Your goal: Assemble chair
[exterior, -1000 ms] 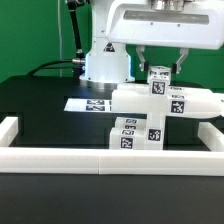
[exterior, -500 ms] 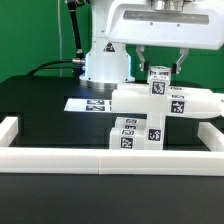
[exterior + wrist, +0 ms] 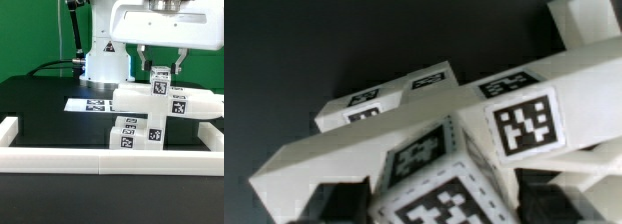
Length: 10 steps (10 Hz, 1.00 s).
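Nothing much has shifted since the earlier frames: the gripper [image 3: 160,66] sits a hair higher on the upright piece, if at all, and the chair [image 3: 150,108] has turned slightly with it. That near stillness reads to me as a hold or a slow seating push, not a transfer.

And where is the chair? It stands toward the exterior view's right, its lower end down against the low white wall [image 3: 60,156] at the front of the black table [image 3: 40,105]. 1 long horizontal piece [image 3: 195,102] crosses the upright post [image 3: 157,85], tags facing us.

Now the claw: its 2 fingers straddle the top of that post, 1 on each side, partly closed. They look pressed to it, so I call this a grip on the chair's upright post. In the wrist view the tagged blocks fill the frame between dark finger shapes, which fits.

What can't be seen? The joint where post meets crosspiece is hidden, so whether it is fully seated is anyone's guess. The contact faces of the fingers are hidden too. The marker board [image 3: 88,103] lies behind, partly covered by the chair. The wrist view is blurred and cropped.
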### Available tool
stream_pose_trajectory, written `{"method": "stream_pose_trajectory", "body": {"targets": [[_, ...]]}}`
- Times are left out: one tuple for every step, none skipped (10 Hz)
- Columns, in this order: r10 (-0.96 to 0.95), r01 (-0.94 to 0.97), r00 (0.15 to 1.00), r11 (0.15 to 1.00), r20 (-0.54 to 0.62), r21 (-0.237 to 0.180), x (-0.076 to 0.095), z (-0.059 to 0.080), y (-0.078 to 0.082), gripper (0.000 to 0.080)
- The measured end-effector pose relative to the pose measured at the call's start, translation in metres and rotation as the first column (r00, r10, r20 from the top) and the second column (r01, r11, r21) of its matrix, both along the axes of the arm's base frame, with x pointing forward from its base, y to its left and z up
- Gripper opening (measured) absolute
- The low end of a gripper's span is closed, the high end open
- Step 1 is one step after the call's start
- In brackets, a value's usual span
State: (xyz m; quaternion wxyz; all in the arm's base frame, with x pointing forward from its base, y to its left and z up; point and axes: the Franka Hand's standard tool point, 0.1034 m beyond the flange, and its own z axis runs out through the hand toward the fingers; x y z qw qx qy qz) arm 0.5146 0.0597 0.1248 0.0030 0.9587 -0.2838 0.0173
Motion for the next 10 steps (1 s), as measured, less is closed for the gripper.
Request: {"method": "stream_pose_trajectory", "body": {"targets": [[-0.08, 0.08, 0.997, 0.997, 0.001, 0.003, 0.0, 0.0, 0.0005, 0.0397], [-0.128, 0.128, 0.992, 0.992, 0.002, 0.005, 0.0, 0.0, 0.0006, 0.0397], [-0.167, 0.167, 0.986, 0.986, 0.002, 0.007, 0.0, 0.0, 0.0008, 0.0397], [-0.242, 0.242, 0.97, 0.97, 0.002, 0.01, -0.0001, 0.0, 0.0013, 0.0397], [-0.292, 0.292, 0.956, 0.956, 0.003, 0.012, -0.0001, -0.0001, 0.0017, 0.0397], [-0.328, 0.328, 0.945, 0.945, 0.002, 0.014, -0.0002, -0.0001, 0.0019, 0.0397], [-0.378, 0.377, 0.926, 0.926, 0.002, 0.017, -0.0001, 0.0, 0.0024, 0.0397], [-0.409, 0.409, 0.913, 0.912, 0.002, 0.018, -0.0001, 0.0, 0.0027, 0.0397], [-0.479, 0.479, 0.878, 0.878, -0.001, 0.027, -0.0001, 0.0, 0.0039, 0.0397], [-0.528, 0.527, 0.849, 0.849, -0.003, 0.031, -0.0001, 0.0001, 0.0048, 0.0397]]}}
